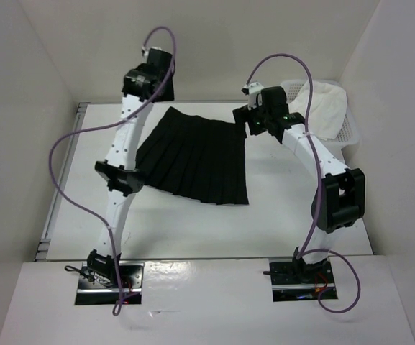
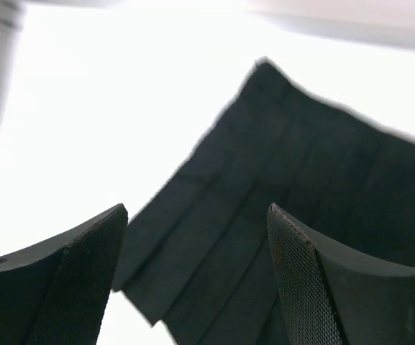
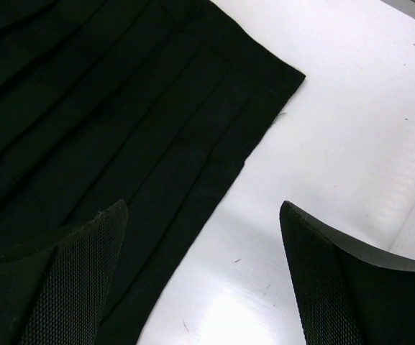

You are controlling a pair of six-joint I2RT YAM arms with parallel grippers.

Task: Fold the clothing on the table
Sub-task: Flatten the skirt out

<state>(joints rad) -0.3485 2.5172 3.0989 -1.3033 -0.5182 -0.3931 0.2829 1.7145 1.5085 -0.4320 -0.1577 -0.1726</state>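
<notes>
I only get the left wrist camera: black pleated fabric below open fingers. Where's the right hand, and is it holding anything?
Observer: The right hand hangs open over the far right corner of the skirt, gripping nothing.
Operator: Okay. Anything else on the table besides the skirt?
Observer: A white mesh basket with a white cloth in it sits at the far right corner of the table, apart from the skirt.

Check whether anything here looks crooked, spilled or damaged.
Nothing looks spilled or torn. The black skirt lies flat but skewed to the table edges, and a white cloth bulges over the basket rim at the far right.
</notes>
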